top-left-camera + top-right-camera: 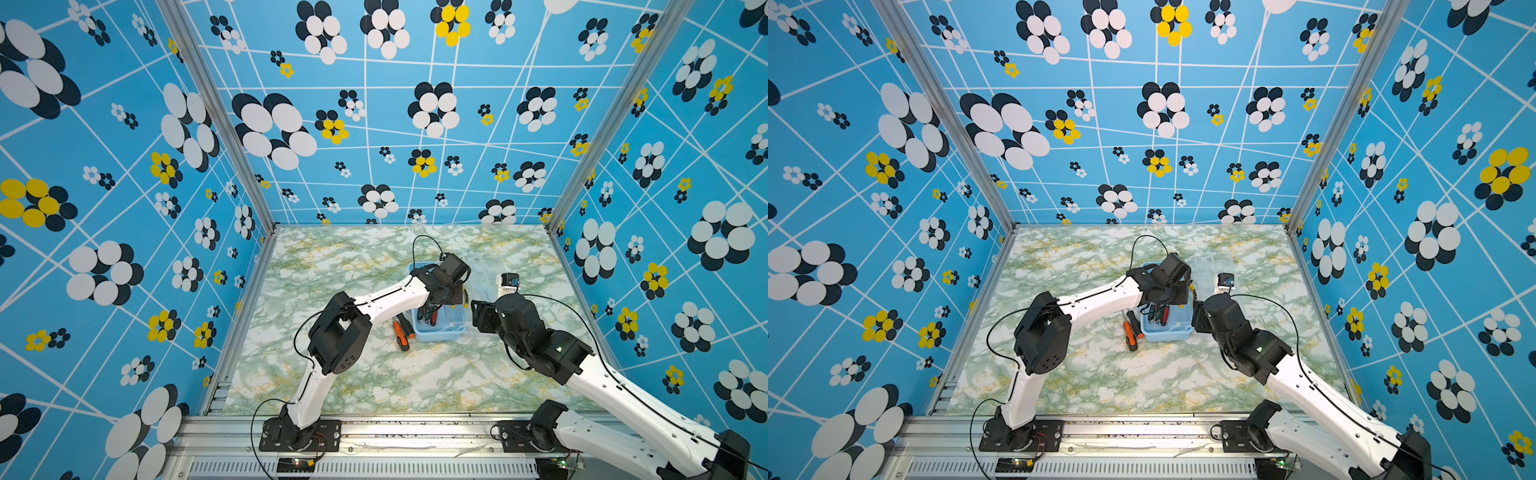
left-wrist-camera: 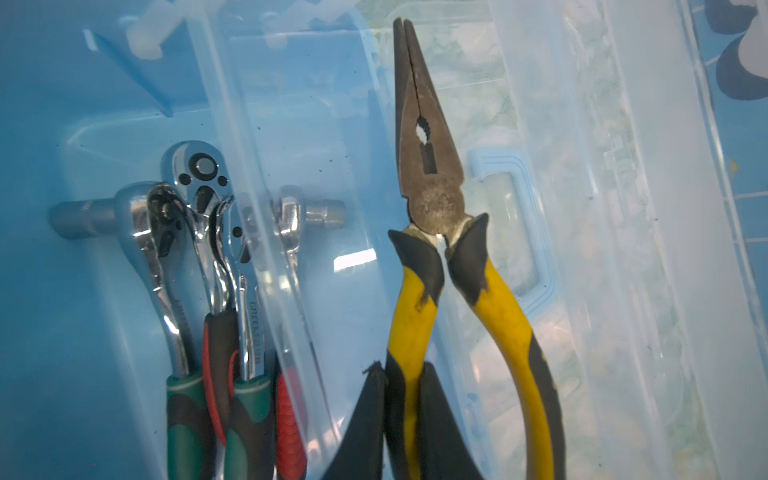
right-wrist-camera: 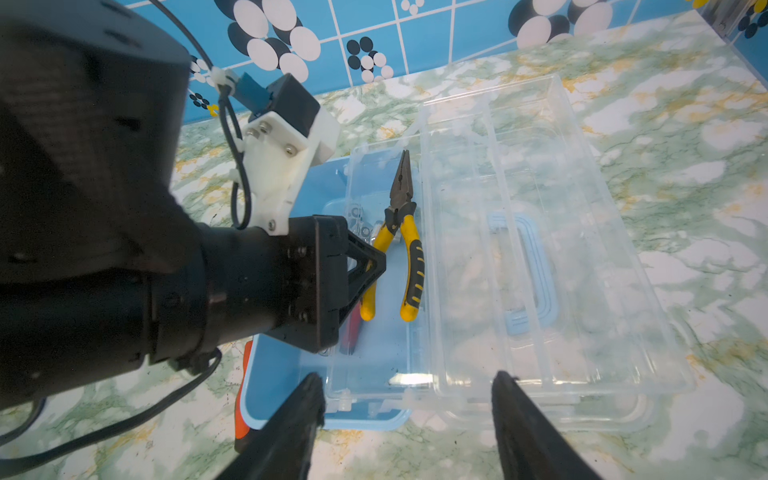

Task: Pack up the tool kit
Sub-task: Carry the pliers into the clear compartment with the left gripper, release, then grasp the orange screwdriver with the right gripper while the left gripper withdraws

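Left gripper [image 2: 401,374] clamps yellow-handled steel pliers [image 2: 432,199] over the translucent light-blue plastic box [image 3: 286,409]. Chrome ratchet wrenches [image 2: 195,216] lie packed beside it. Orange-black screwdrivers [image 1: 402,332] lie unpacked. Right gripper [image 3: 407,386] gapes empty.

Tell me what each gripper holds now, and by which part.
The left gripper is shut on the pliers, pinching one yellow handle partway along. The right gripper is open and holds nothing.

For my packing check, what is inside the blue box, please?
Ratchet wrenches, partly under a clear tray; pliers in the left gripper over it. The arm covers part of the box.
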Controlling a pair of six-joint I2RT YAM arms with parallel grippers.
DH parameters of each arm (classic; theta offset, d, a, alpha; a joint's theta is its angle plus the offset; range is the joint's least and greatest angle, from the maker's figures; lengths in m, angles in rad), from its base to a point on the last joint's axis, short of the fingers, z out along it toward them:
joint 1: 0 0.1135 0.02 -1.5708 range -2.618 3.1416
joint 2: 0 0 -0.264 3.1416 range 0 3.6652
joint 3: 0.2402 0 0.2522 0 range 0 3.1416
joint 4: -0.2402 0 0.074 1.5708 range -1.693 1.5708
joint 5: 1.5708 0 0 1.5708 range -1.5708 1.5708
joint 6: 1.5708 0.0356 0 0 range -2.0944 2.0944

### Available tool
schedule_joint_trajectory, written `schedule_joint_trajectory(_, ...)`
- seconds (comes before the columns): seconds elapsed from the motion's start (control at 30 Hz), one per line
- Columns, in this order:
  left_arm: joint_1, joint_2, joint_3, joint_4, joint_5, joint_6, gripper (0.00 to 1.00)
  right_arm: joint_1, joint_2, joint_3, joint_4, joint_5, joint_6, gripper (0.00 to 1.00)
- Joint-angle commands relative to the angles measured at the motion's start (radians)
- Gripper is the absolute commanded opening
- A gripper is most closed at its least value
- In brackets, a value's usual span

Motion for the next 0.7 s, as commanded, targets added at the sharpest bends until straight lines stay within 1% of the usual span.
schedule_joint_trajectory(0.0,-0.001,0.029,0.049,-0.033,0.019,0.001,0.06,-0.007,0.008,-0.006,0.018,-0.019,-0.01,0.67)
schedule_joint_trajectory(0.07,-0.001,0.031,0.055,-0.033,0.022,0.003,0.18,-0.007,0.013,-0.002,0.02,-0.027,-0.009,0.67)
schedule_joint_trajectory(0.1,-0.001,0.031,0.056,-0.035,0.022,0.003,0.21,-0.006,0.017,0.0,0.021,-0.03,-0.01,0.67)
schedule_joint_trajectory(0.27,0.001,0.001,0.047,-0.036,0.006,0.022,0.32,-0.007,0.032,0.02,0.017,-0.044,-0.013,0.68)
schedule_joint_trajectory(0.37,0.005,-0.059,-0.006,-0.007,-0.026,0.042,0.38,-0.007,0.035,0.04,0.01,-0.047,-0.021,0.68)
schedule_joint_trajectory(0.43,0.016,-0.119,-0.068,0.02,-0.051,0.043,0.39,-0.006,0.038,0.06,0.005,-0.05,-0.031,0.68)
schedule_joint_trajectory(0.53,0.049,-0.25,-0.217,0.098,-0.071,0.028,0.39,-0.007,0.051,0.093,-0.001,-0.067,-0.043,0.67)
schedule_joint_trajectory(0.67,0.108,-0.451,-0.475,0.246,-0.021,0.016,0.41,-0.003,0.105,0.113,0.03,-0.125,-0.042,0.65)
